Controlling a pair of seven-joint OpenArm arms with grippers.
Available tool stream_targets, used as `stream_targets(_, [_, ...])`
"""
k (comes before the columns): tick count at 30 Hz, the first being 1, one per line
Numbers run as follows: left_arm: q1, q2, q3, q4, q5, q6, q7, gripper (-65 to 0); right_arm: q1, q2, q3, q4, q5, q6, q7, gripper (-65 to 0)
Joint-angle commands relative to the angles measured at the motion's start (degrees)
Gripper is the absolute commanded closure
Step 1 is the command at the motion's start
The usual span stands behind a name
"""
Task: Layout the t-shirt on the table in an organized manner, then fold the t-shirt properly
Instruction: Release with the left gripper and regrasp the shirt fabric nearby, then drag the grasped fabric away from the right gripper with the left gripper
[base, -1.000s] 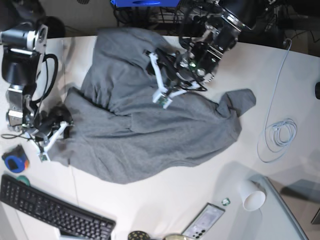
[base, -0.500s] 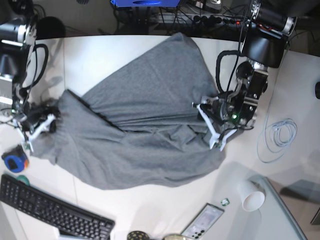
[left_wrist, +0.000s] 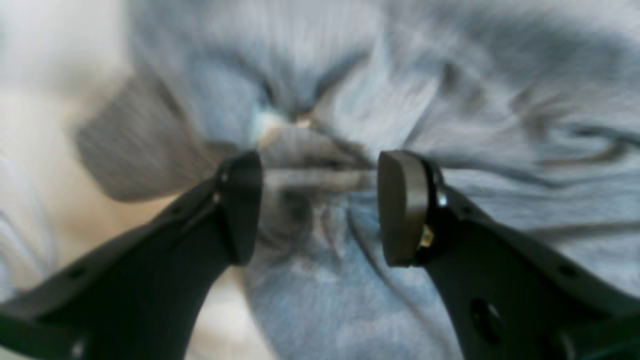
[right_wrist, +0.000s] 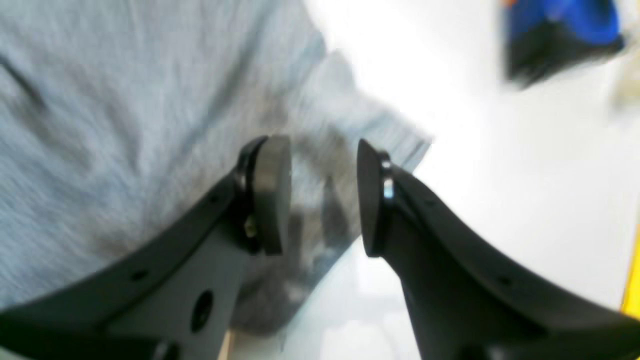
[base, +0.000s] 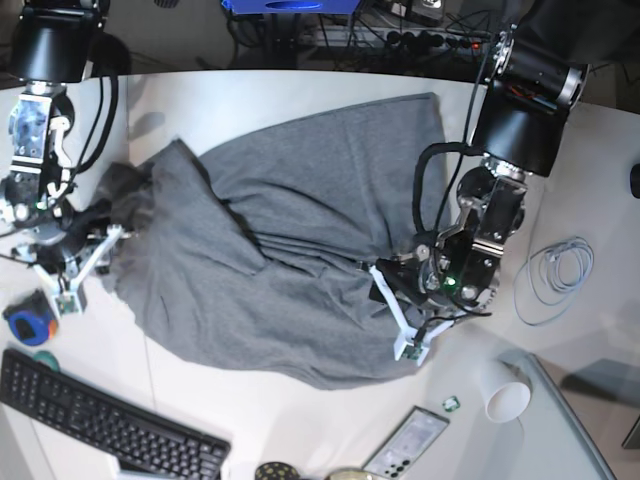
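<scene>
T-shirt (base: 290, 250): heather-grey knit, spread in a wrinkled mass across the middle of the white bench (base: 300, 410), reaching from the 9 o'clock side to past centre, with a smoother panel toward 1 o'clock and bunched folds at centre.

Left claw (base: 408, 318): at the shirt's 4 o'clock edge. Wrist view shows its pads (left_wrist: 397, 207) standing apart with a ridge of grey cloth (left_wrist: 320, 175) running across the gap between them; whether they pinch the cloth, cannot tell, picture blurred.

Right claw (base: 85, 262): at the shirt's 9 o'clock edge. Pads (right_wrist: 270, 192) apart, with the fabric edge (right_wrist: 325, 195) between or below them; contact cannot be told, picture blurred.

Other items on bench:
- black keyboard (base: 105, 425), 7 o'clock
- blue and black object (base: 28, 325), 8 o'clock
- white cup (base: 503, 390), 4 o'clock
- phone (base: 408, 442), 5 o'clock
- coiled white cable (base: 560, 270), 3 o'clock
</scene>
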Motion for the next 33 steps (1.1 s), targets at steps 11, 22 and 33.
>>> stream_targets(11, [21.1, 7.3, 0.6, 22.4, 0.7, 0.1, 6.6, -34.6, 6.8, 3.3, -0.2, -15.8, 0.1, -0.1, 6.0, -20.7])
stream_targets(22, [27.4, -3.2, 0.1, 15.2, 0.8, 0.1, 4.0, -34.4, 18.4, 7.6, -0.2, -45.0, 0.1, -0.6, 22.2, -20.7])
stream_targets(33, [22.9, -15.5, -0.2, 13.1, 0.7, 0.1, 3.8, -34.4, 12.0, 8.1, -0.2, -39.9, 0.1, -0.5, 22.4, -20.7])
